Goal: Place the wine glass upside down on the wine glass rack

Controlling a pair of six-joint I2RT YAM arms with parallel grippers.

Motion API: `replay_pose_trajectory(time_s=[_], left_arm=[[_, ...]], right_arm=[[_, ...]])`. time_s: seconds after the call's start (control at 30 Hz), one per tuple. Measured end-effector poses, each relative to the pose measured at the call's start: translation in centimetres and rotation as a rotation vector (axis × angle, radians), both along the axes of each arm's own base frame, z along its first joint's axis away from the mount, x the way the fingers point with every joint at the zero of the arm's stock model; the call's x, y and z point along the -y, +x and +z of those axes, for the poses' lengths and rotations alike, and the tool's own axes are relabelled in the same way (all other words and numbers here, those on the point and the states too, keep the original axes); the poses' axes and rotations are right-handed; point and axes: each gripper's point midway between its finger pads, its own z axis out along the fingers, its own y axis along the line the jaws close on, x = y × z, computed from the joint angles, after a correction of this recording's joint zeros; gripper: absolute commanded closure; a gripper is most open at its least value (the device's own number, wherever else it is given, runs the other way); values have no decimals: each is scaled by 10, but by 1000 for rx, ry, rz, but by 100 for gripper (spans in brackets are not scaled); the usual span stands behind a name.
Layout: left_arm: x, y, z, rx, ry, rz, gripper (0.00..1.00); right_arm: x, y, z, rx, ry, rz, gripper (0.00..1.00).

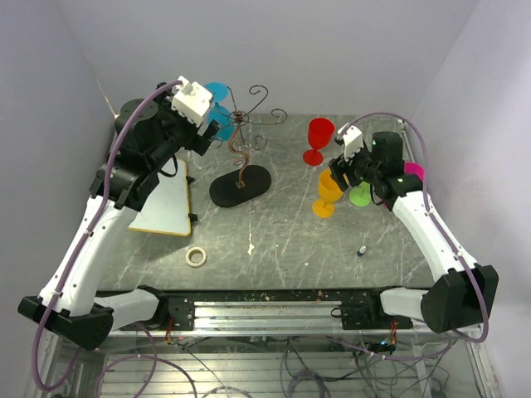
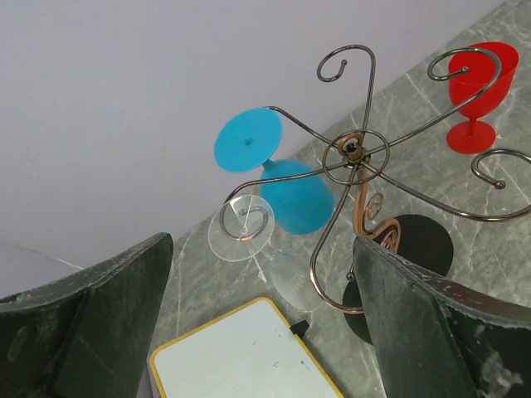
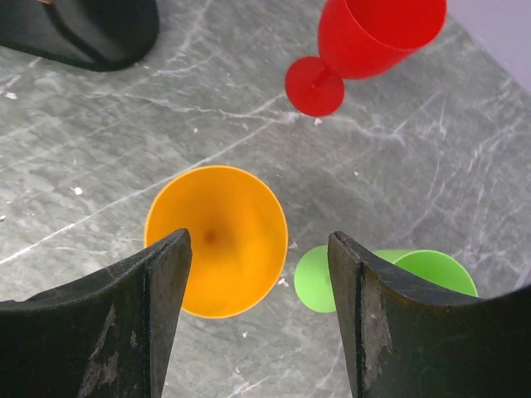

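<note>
A grey stone-look table [image 1: 282, 240] with pale veins and scattered white scuffs fills the workspace, closed in by plain pale walls at the back and both sides, with an aluminium rail [image 1: 265, 313] along its near edge. The wine glass rack [image 1: 241, 148] stands left of centre toward the back, its black oval base flat on the stone and its scroll arms spread above the wavy stem. A blue wine glass [image 2: 292, 196] hangs upside down from one arm on the wall side, and just beside it a clear wine glass [image 2: 238, 235] hangs by its foot from a neighbouring scroll, bowl down. The left gripper [image 2: 261, 245] is raised beside the rack's top with its fingers spread wide and nothing between them. Below it, a yellow-edged whiteboard [image 1: 166, 201] lies at the table's left side, and a roll of tape [image 1: 196, 256] lies nearer the front. On the right, a red wine glass [image 1: 319, 138] stands upright, well apart from the rack. The right gripper [image 3: 257, 249] moves partly open over an upright orange wine glass [image 3: 217, 240], gripping nothing. A green wine glass [image 3: 427, 269] stands upright just beside the orange one. A magenta object [image 1: 413, 172] shows partly behind the right arm; what it is cannot be told.
</note>
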Motion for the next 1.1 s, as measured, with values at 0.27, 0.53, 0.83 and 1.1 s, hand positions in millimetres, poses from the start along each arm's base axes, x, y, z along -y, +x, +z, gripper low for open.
replay_pose_trajectory(time_s=[0.27, 0.53, 0.83, 1.1], left_arm=[[-3, -4, -3, -21, -5, 5, 0], [-2, -4, -4, -26, -8, 0, 0], [-3, -9, -1, -22, -11, -4, 0], [-5, -10, 0, -18, -12, -2, 1]], right_arm=[[13, 11, -22, -50, -53, -76, 43], [16, 16, -50, -122, -83, -92, 58], [14, 17, -68, -175, -101, -89, 75], [14, 16, -67, -174, -101, -90, 94]])
